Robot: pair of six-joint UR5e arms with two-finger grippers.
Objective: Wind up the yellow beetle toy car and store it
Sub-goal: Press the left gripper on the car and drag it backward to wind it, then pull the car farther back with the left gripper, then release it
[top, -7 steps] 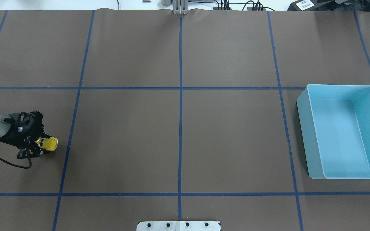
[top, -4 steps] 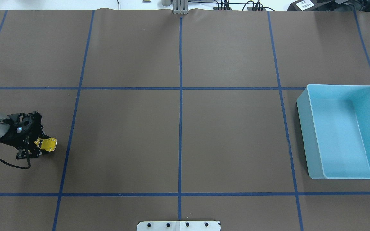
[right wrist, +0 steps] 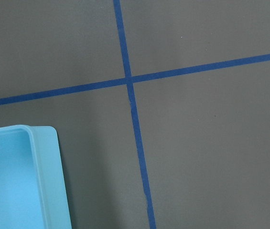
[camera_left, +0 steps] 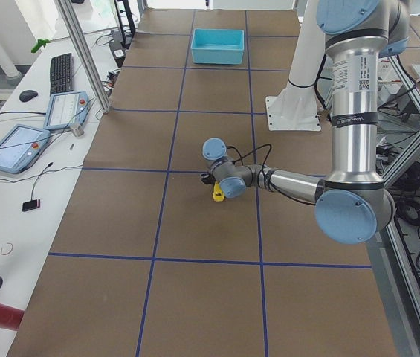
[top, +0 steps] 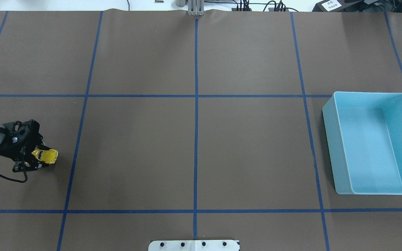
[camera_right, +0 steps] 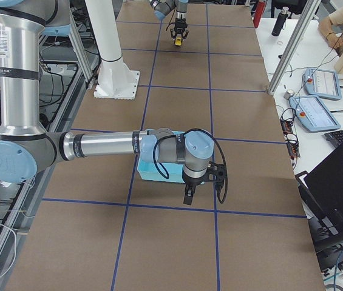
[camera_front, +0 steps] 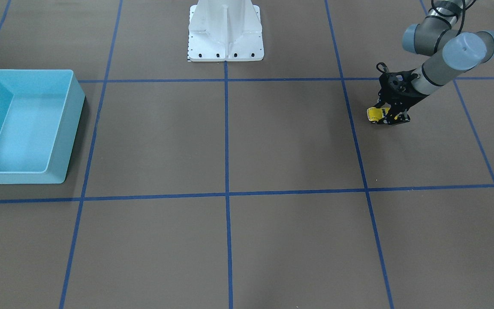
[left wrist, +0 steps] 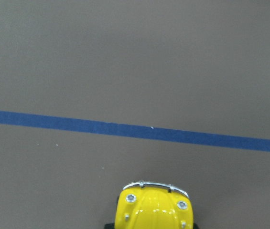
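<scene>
Between the jaws of the left gripper (top: 36, 158), shut on it at table level, sits the yellow car (top: 48, 156), nose poking out ahead; looks like wind-up stage, storing not done, blue bin (top: 328, 116) well apart from them; right gripper (camera_right: 189, 193) jaw state: wide open.

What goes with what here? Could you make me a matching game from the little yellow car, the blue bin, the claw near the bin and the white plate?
Things:
1. yellow beetle toy car
2. light blue bin
3. right gripper
4. white base plate

States or places:
A. empty
B. hanging just outside the bin
C. clamped in the left gripper
D. where the centre tape line ends

Pairs: 1-C, 2-A, 3-B, 4-D.
</scene>
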